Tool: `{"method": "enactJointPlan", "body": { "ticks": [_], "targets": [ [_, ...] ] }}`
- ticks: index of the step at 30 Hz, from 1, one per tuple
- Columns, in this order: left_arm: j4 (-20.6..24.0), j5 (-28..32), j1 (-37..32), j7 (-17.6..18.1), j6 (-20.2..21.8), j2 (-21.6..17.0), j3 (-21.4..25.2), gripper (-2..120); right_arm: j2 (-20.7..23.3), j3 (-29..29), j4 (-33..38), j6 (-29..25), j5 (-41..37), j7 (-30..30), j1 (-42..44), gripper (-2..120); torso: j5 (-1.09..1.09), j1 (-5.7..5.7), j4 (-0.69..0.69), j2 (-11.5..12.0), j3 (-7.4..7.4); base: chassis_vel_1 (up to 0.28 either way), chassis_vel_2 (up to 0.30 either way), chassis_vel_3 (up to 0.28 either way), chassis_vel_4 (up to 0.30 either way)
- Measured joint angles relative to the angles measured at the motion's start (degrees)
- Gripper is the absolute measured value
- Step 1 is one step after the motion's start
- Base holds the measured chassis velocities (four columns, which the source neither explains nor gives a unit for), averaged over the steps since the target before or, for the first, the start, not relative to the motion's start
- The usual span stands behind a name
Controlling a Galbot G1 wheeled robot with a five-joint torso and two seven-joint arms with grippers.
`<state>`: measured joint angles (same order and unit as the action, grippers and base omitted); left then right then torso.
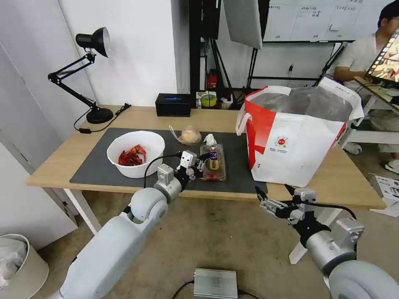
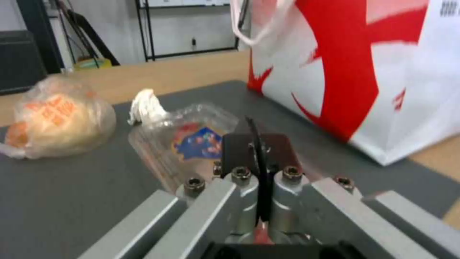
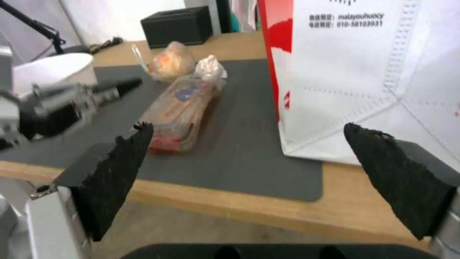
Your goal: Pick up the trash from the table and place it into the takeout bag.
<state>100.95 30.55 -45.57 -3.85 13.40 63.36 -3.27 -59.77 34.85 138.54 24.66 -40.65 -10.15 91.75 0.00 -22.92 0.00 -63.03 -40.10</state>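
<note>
The right gripper [image 1: 275, 192] is waiting above table height near the front edge, fingers spread wide and empty. The left gripper [image 1: 200, 162], pinched closed on nothing, is hovering just beside the clamshell [image 1: 213, 162], so the first pickup looks not yet begun; it would need to open before closing on the box. The clamshell is lying flat on the mat [image 1: 95, 162], clear and crinkled, the tissue [image 1: 210, 139] touching its far end, the bag [image 1: 297, 133] standing close on its right.

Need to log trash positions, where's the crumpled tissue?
The crumpled tissue lies on the dark mat, touching the clamshell box's far end, right of the knotted bag.
</note>
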Motion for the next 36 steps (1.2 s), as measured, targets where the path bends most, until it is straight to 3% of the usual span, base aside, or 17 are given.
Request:
{"method": "enactJointPlan", "body": {
  "ticks": [4, 9, 15, 25, 36],
  "targets": [
    [-0.78, -0.14, 0.41, -0.54, -0.71, -0.5, -1.22, 0, 2.44, 0.37, -0.76, 0.04, -4.33, -1.01, -1.79, 100, 0.0, 0.0, 0.0, 0.0, 0.0, 0.0, 0.0, 0.0, 0.0],
    [-2.13, 0.29, 1.44, -0.79, -1.51, -1.39, -2.93, 0, 7.51, 0.45, -2.81, 0.67, -17.46, -4.95, -8.08, 100, 0.0, 0.0, 0.0, 0.0, 0.0, 0.0, 0.0, 0.0, 0.0],
    [-2.01, 0.36, 1.01, -0.82, -2.05, -4.06, -1.76, 0, 11.02, -1.45, -5.4, 1.93, -27.0, -8.74, -15.45, 100, -0.01, 0.0, 0.01, 0.0, -0.01, 0.0, 0.0, 0.0, 0.0],
    [-0.62, 0.38, -1.15, -1.57, -3.44, -6.02, -0.13, 0, 9.19, -3.71, -7.8, 3.46, -36.32, -13.29, -19.75, 100, -0.01, 0.0, 0.01, 0.0, -0.01, 0.0, 0.0, 0.0, 0.0],
    [-2.38, 0.89, 0.85, -1.78, -4.51, -3.65, -1.74, 0, 7.29, -3.42, -8.75, 3.57, -46.07, -16.62, -20.68, 100, 0.0, 0.0, 0.0, 0.0, -0.01, 0.0, 0.0, 0.0, 0.0]
  ]
}}
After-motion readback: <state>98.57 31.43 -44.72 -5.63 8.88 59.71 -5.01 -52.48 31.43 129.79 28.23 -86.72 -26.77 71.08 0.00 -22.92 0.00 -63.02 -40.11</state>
